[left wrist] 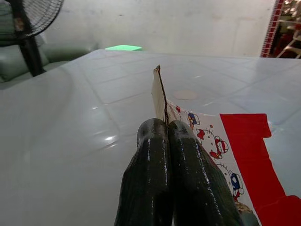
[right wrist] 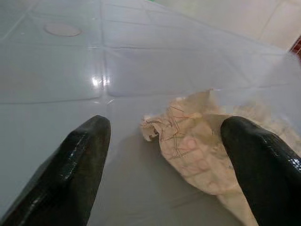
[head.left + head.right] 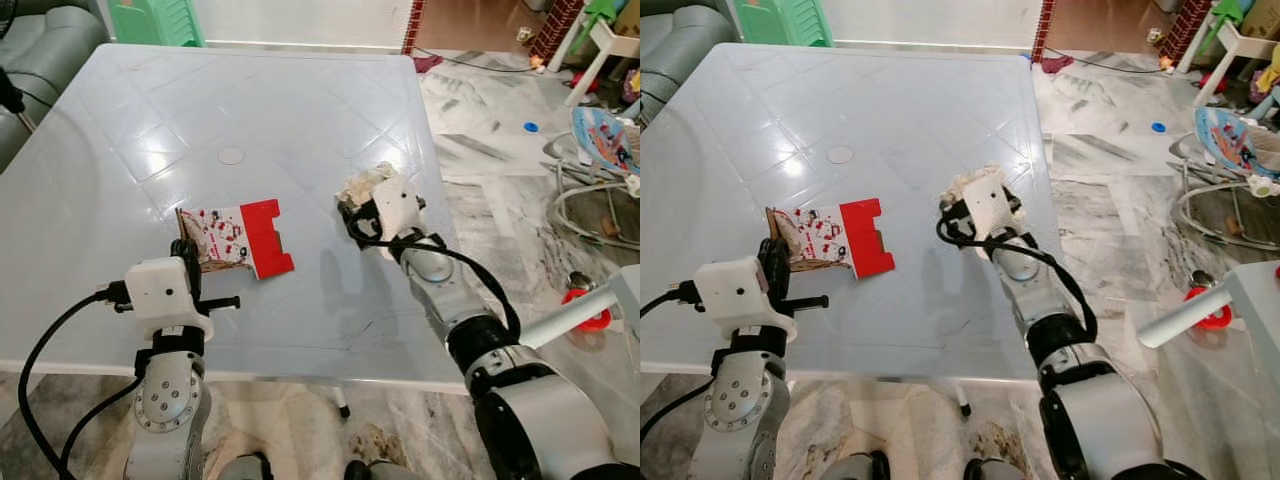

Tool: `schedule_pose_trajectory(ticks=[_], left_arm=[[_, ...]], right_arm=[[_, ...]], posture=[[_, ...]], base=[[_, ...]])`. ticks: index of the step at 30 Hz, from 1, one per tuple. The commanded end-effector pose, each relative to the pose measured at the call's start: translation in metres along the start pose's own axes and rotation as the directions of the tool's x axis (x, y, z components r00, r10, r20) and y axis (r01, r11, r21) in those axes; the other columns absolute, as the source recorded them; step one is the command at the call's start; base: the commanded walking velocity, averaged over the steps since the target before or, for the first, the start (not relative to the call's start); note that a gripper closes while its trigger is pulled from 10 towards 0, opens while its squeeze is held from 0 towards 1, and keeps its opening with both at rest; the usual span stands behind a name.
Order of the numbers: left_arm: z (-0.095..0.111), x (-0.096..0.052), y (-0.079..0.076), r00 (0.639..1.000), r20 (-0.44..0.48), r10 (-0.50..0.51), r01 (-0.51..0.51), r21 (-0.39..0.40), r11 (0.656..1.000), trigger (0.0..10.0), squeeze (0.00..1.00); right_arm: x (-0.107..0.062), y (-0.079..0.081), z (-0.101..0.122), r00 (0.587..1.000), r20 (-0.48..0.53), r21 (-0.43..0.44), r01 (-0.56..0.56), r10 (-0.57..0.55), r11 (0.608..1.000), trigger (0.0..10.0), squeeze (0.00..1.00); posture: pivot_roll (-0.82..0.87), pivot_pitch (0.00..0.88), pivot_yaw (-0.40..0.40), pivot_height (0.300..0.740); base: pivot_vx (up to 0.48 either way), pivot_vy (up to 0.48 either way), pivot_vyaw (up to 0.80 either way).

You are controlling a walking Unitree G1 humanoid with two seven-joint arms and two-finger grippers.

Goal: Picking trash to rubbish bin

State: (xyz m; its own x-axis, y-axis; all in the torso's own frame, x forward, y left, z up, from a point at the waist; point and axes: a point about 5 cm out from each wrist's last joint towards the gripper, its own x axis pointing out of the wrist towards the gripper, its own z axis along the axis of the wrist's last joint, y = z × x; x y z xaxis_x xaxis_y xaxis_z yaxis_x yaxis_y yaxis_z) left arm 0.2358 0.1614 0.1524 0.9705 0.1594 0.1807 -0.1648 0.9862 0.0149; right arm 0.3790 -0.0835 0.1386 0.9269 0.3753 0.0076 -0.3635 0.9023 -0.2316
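A flattened red and white cartoon-printed cardboard box point(image 3: 243, 236) lies on the white table point(image 3: 250, 100) near its front left. My left gripper point(image 3: 187, 258) is shut on the box's raised brown flap; in the left wrist view the fingers point(image 1: 188, 160) pinch that flap's edge. A crumpled cream paper wad point(image 3: 360, 184) rests on the table near its right edge. My right gripper point(image 3: 350, 212) is open just above the table. In the right wrist view the wad point(image 2: 193, 146) sits between the spread fingers, closer to one finger point(image 2: 258, 160).
A green plastic stool point(image 3: 155, 20) stands past the table's far edge and a grey sofa point(image 3: 40, 50) is at the left. On the marble floor to the right are a baby bouncer point(image 3: 605, 140), a blue lid point(image 3: 530, 127) and a red object point(image 3: 588, 305).
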Motion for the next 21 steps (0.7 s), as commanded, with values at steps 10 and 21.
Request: schedule_pose_trajectory(ticks=[10,21], left_arm=[[0.0057,-0.0068,0.0032,1.0,-0.012,0.004,-0.003,0.017,1.0,0.0,0.0],[0.0073,-0.0053,0.0032,1.0,-0.017,0.002,-0.002,0.02,1.0,0.0,0.0]], right_arm=[[-0.0028,0.0054,-0.0128,0.999,-0.044,0.04,0.014,-0.012,0.999,0.0,0.0],[-0.0027,0.0039,-0.0137,0.998,-0.051,0.051,0.033,-0.03,0.998,0.0,0.0]], posture=[[0.23,0.199,-0.073,0.74],[0.24,0.196,-0.073,0.74]], base=[[0.0,0.0,0.0],[0.0,0.0,0.0]])
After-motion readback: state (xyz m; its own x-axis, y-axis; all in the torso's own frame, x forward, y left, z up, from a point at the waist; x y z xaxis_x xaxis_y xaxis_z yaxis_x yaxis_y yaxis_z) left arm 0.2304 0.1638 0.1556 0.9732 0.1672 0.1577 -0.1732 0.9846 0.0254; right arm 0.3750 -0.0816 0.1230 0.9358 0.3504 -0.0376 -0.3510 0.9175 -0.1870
